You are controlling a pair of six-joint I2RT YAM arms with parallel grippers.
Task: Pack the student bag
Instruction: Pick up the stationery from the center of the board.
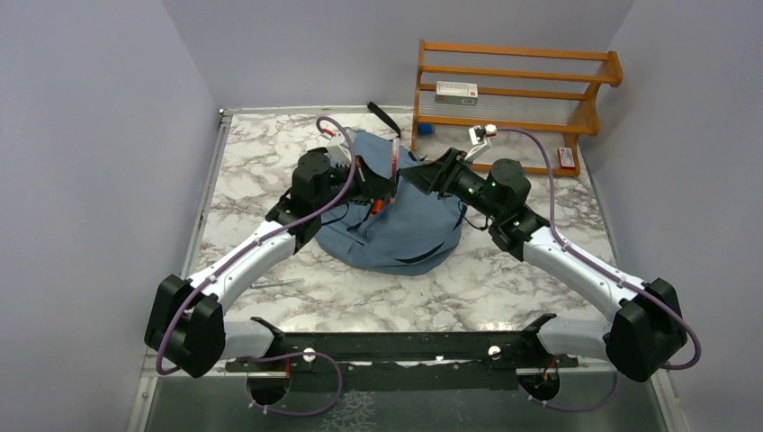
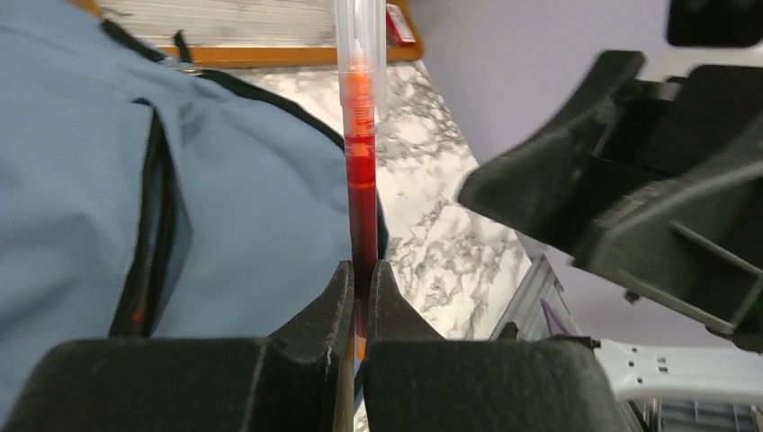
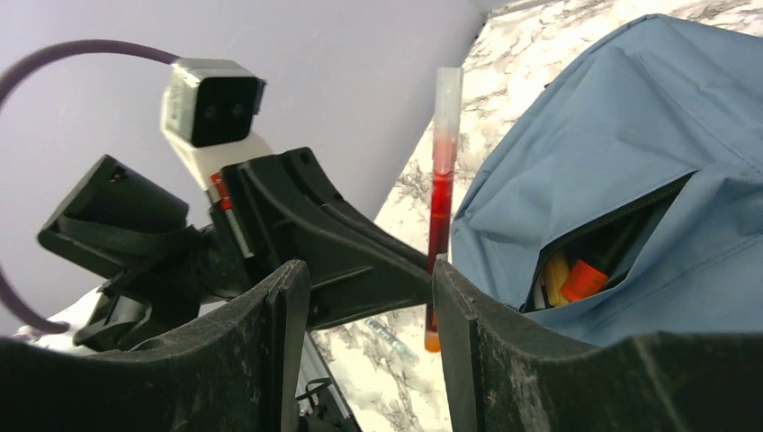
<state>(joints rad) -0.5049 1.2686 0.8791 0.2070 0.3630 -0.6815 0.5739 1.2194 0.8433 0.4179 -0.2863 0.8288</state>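
My left gripper [image 2: 360, 270] is pinched tight on one red pen [image 2: 362, 180], gripping it low on the barrel so it stands upright at the 11 o'clock edge of the student bag [image 1: 405, 229], which slumps mid-table. My right gripper [image 3: 369, 274] stands half open and holds nothing, at the bag's 1 o'clock edge. Its right finger is close against the pen, but I can't tell if they touch. With such a low pinch, I judge the pen could pivot or slip when tilted, or catch on the zipper trim of the open pocket [image 3: 612, 243]. The grippers are also close enough to knock together. I count one bag, one pen in hand, at least two markers [image 3: 585, 277] in the pocket, and one wooden rack [image 1: 517, 85] at 1 o'clock holding one white box [image 1: 456, 90].
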